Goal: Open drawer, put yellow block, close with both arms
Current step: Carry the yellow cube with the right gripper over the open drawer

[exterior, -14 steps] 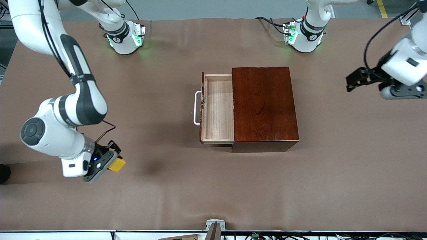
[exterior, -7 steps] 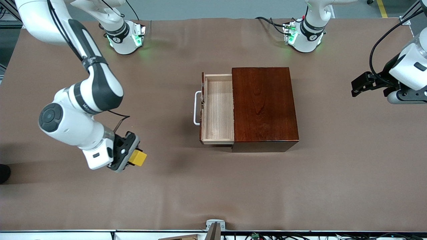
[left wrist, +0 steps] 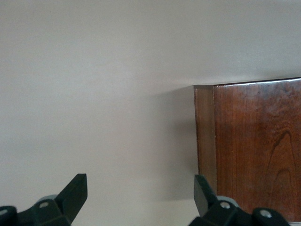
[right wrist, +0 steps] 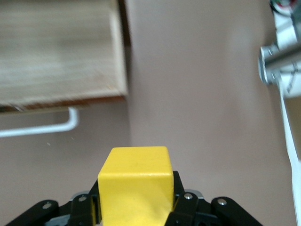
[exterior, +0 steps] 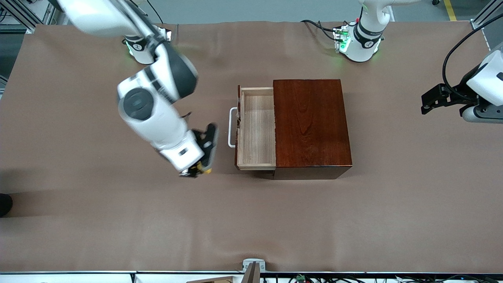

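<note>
The drawer of the dark red-brown box is pulled out, its pale wood inside bare and its white handle facing the right arm's end. My right gripper hangs over the table just beside the handle, shut on the yellow block. In the right wrist view the yellow block sits between the fingers, with the drawer and handle ahead. My left gripper waits open in the air at the left arm's end, with the box in its wrist view.
The two arm bases, one for the right arm and one for the left, stand along the table's farthest edge. Brown cloth covers the table. A small metal bracket sits at the nearest edge.
The right arm has swung from the right arm's end, near the front camera, up to the drawer handle, carrying the yellow block. The left gripper has drifted a little away from the box.
</note>
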Controlling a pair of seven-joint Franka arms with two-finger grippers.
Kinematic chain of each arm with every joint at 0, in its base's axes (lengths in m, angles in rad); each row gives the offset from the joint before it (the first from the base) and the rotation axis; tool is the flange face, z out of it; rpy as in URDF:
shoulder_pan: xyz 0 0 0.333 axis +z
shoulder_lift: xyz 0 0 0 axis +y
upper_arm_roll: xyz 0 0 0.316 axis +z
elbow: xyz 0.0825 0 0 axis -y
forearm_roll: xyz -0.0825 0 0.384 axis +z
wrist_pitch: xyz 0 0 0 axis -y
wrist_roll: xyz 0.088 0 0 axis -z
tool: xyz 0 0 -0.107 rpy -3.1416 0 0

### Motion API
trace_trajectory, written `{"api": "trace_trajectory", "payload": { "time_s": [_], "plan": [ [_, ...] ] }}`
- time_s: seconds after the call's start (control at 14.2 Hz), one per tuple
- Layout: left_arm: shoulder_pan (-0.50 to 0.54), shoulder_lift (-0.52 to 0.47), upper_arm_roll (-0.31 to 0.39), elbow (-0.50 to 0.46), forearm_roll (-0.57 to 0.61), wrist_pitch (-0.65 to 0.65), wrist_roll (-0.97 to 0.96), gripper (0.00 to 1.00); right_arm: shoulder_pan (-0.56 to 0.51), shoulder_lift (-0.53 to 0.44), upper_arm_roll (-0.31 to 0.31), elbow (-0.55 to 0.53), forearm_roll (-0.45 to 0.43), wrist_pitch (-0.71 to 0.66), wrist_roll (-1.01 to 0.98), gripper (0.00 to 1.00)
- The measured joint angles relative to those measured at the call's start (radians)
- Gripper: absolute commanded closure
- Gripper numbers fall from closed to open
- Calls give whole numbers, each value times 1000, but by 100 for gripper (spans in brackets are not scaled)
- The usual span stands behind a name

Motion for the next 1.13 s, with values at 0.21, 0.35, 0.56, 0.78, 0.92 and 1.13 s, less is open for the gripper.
{"api": "trace_trajectory", "payload": {
  "time_s": [0.21, 0.35, 0.56, 0.78, 0.92, 1.13],
  "plan": [
    [0, 0, -2, -1, 0, 0, 0, 0, 73, 3, -1, 3, -24, -36, -2, 100],
    [-1, 0, -4, -1, 0, 0, 0, 0, 131, 9, -2, 3, -38, -67, -2, 100],
    [-1, 0, -7, -1, 0, 0, 0, 0, 194, 22, -3, 3, -40, -81, 0, 100],
    [-1, 0, -7, -2, 0, 0, 0, 0, 219, 41, -3, 3, -40, -81, 6, 100],
    [-1, 1, -7, -3, 0, 0, -1, 0, 222, 54, -3, 3, -40, -81, 19, 100],
    [-1, 3, -8, -7, 0, 0, -1, 0, 235, 74, -3, 3, -41, -77, 29, 100]
  ]
}}
